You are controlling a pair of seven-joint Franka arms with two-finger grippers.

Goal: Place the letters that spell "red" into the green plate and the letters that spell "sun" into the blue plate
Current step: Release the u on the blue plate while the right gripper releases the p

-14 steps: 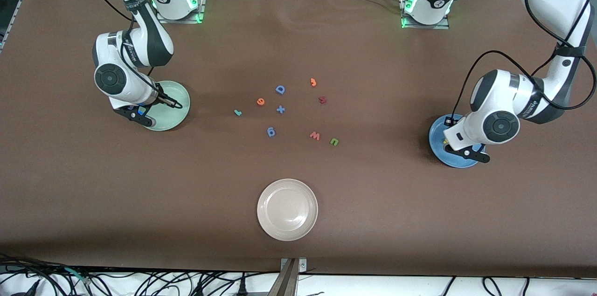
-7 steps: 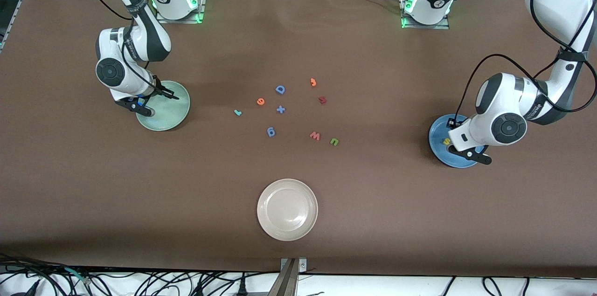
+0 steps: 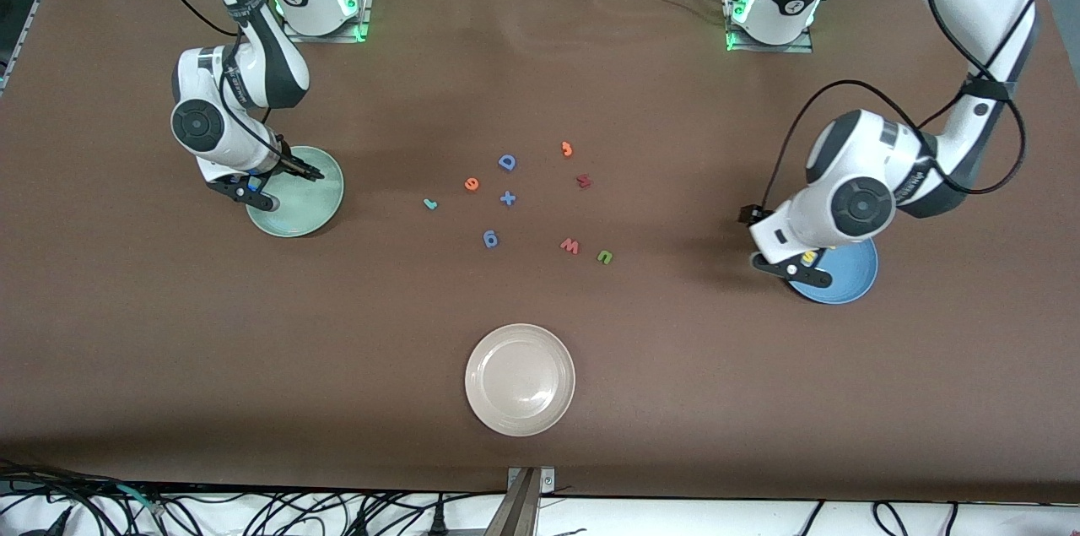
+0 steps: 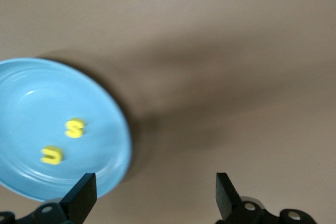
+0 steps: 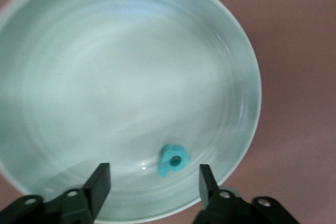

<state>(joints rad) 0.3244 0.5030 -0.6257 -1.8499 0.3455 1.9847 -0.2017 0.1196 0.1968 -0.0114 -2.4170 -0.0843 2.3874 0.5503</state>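
Note:
The green plate (image 3: 308,203) (image 5: 131,51) holds a teal d (image 5: 171,160). My right gripper (image 3: 256,190) (image 5: 153,182) hangs open just above that letter, holding nothing. The blue plate (image 3: 839,276) (image 4: 31,103) holds a yellow s (image 4: 75,128) and a yellow arch letter (image 4: 52,155). My left gripper (image 3: 789,266) (image 4: 155,192) is open and empty over that plate's rim on the side toward the table's middle. On the bare table lie the teal r (image 3: 430,203), the orange e (image 3: 472,183) and the green arch letter (image 3: 604,257).
Other foam pieces lie mid-table: a blue D (image 3: 506,162), an orange 3 (image 3: 567,149), a dark red letter (image 3: 583,181), a blue plus (image 3: 507,198), a blue 6-like piece (image 3: 490,239) and a red w (image 3: 570,246). A cream plate (image 3: 520,380) sits nearer the front camera.
Both grippers have opened. The left one has swung from over the blue plate toward the table's middle, leaving the yellow arch letter in the plate. The teal d now lies free in the green plate.

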